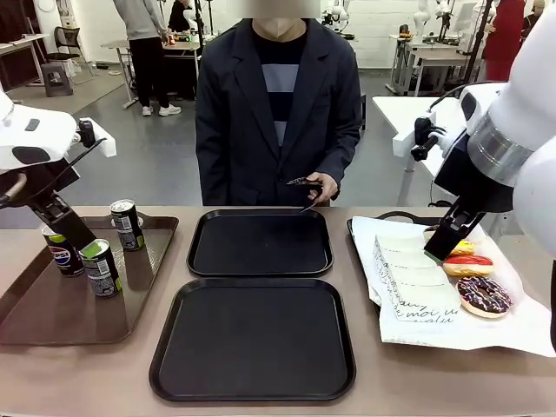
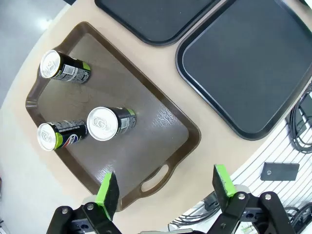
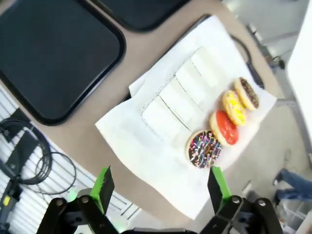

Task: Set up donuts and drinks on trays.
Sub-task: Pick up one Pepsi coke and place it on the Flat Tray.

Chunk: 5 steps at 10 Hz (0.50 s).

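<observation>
While both black trays [image 1: 252, 340] lie bare mid-desk, the left gripper [image 2: 165, 174] and right gripper [image 3: 160, 173] hang open and empty. Cans [image 2: 105, 123] stand on the brown tray [image 2: 161, 131] at the desk's left edge; they look stiff and slick, best clasped mid-body. Donuts [image 1: 483, 295] line the paper's [image 1: 408, 334] right edge, likely soft with fragile icing, so pinch bare sides. What the sleeves [image 1: 417, 278] hold is hidden.

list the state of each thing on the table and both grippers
cans, three, upright on the brown tray
black trays, two, empty
donuts, four, unwrapped, in a row on the white paper
paper sleeves, lying flat in a row
left gripper, open, holding nothing
right gripper, open, holding nothing
</observation>
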Motion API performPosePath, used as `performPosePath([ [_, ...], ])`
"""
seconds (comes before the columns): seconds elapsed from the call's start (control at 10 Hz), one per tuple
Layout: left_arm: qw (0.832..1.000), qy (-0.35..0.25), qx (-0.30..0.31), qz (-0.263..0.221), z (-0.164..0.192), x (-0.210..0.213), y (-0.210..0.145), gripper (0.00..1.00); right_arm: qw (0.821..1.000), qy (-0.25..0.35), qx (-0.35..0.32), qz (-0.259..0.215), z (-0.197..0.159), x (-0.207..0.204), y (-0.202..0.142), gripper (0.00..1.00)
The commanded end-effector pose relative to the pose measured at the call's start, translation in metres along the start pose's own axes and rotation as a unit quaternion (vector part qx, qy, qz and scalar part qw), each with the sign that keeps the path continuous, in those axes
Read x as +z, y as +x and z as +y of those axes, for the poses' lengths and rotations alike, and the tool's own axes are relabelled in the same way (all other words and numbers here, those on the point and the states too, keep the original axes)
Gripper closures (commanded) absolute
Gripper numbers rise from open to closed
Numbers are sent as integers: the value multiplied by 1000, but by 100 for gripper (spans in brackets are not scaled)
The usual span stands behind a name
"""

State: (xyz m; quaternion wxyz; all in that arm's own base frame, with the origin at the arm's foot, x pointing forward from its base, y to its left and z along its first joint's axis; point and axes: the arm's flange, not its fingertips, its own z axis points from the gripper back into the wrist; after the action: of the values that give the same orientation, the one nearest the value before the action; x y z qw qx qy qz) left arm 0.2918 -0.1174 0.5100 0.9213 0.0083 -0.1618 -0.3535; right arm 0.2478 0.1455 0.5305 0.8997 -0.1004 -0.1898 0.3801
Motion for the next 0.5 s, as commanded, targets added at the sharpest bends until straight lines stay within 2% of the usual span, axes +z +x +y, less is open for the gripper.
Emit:
performPosePath([
  [0.0,1000,-5,6,-7,7,-20,11,0,1000,5,-9,-17,-8,-24,19,0],
  [0.1,1000,-5,6,-7,7,-20,11,0,1000,5,-9,-17,-8,-24,19,0],
  [0.2,1000,-1,1,0,1,-5,3,0,1000,2,-1,-5,-2,-5,4,0],
  [0.3,976,-148,120,-108,43,4,-14,0,982,123,-129,-62,-41,-22,-25,0],
  [0.4,938,-230,198,-169,74,8,-34,0,953,188,-219,-88,-71,-33,-57,0],
])
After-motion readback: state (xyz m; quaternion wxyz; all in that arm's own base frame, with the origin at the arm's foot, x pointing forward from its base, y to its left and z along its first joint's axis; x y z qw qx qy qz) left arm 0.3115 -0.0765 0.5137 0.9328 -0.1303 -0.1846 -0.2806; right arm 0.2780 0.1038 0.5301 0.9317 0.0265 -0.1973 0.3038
